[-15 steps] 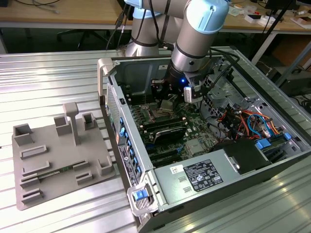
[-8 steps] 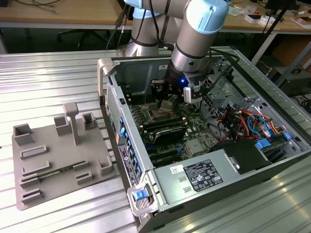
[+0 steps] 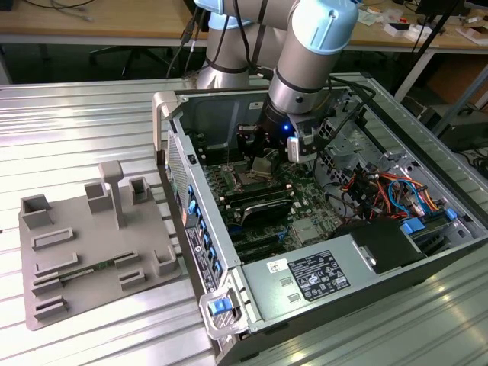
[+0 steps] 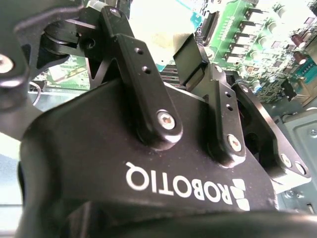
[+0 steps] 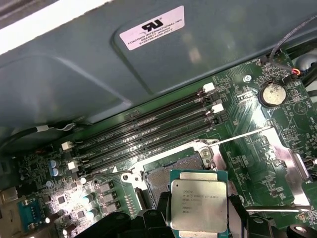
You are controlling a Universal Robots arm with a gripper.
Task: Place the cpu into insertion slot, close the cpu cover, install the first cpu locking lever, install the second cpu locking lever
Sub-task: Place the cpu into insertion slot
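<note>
Gripper (image 5: 198,221) fingers (image 5: 151,224) are closed partway on two opposite edges of the cpu (image 5: 198,199), holding it silver face up just over the insertion slot (image 5: 166,179); whether chip and socket touch cannot be told. That dark socket lies uncovered on the green circuit board (image 5: 257,111) near the long black memory slots (image 5: 143,135), with the cpu cover (image 5: 291,171) swung open beside it. Seen from the exterior view, the arm (image 3: 313,53) reaches down into the open computer case (image 3: 177,164).

Foreground: ribbed aluminium table (image 3: 91,122), slats running across.
Behind: long wooden workbench (image 3: 99,19) on metal legs, dark floor (image 3: 69,65) beneath.
Light: bright glare on the table's near slats.
</note>
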